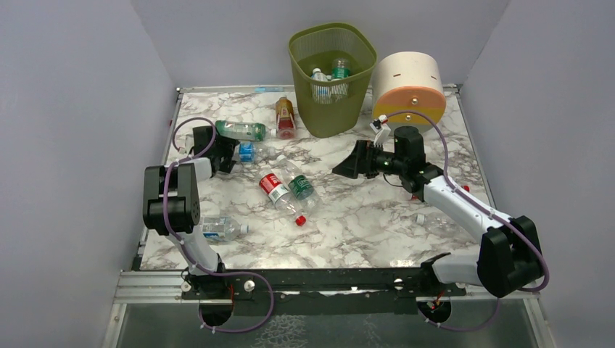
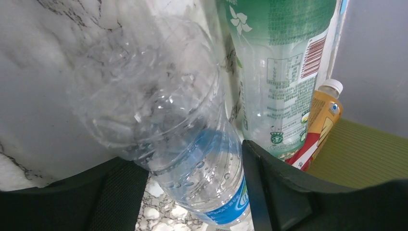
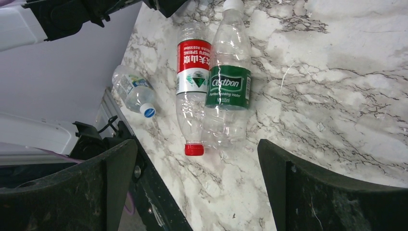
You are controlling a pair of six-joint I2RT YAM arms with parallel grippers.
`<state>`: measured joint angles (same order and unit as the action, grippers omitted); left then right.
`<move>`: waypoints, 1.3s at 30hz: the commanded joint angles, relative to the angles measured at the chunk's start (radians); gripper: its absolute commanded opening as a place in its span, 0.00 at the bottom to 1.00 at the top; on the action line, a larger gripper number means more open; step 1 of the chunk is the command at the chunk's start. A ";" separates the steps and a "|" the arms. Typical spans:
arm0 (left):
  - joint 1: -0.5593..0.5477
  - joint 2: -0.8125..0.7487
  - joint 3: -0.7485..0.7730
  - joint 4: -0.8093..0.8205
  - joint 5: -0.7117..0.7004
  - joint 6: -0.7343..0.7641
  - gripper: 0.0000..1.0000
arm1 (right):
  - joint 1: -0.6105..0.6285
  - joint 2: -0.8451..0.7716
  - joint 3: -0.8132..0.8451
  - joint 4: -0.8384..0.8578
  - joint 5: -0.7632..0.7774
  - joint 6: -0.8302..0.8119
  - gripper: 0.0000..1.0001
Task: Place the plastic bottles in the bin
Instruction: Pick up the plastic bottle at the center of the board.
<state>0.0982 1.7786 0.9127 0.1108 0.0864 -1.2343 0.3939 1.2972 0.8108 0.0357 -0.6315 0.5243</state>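
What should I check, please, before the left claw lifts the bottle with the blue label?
1. Blue-label bottle lies between the fingers of the left claw: ok.
2. Grip tight on it: cannot tell.
3. Green-label bottle away from this claw: not ok, it lies close beside.
4. Bin upright, with room inside: ok.
5. Right claw open and empty: ok.

blue-label bottle (image 2: pixel 192 159) cropped, bin (image 2: pixel 358 161) mostly hidden

Bright, even light; close-up blur.
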 commanded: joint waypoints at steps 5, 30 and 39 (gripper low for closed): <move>0.006 -0.058 -0.124 0.019 -0.013 0.058 0.59 | 0.006 0.008 -0.015 0.047 -0.040 0.018 0.98; 0.006 -0.286 0.063 -0.170 0.328 0.365 0.59 | 0.026 0.093 0.198 0.024 -0.220 -0.048 0.97; -0.058 -0.330 0.012 -0.210 0.590 0.482 0.59 | 0.172 0.190 0.350 -0.082 -0.177 -0.168 0.97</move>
<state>0.0879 1.4796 0.9474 -0.0582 0.4969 -0.8436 0.5003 1.4471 1.0878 0.0235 -0.8070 0.4385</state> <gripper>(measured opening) 0.588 0.976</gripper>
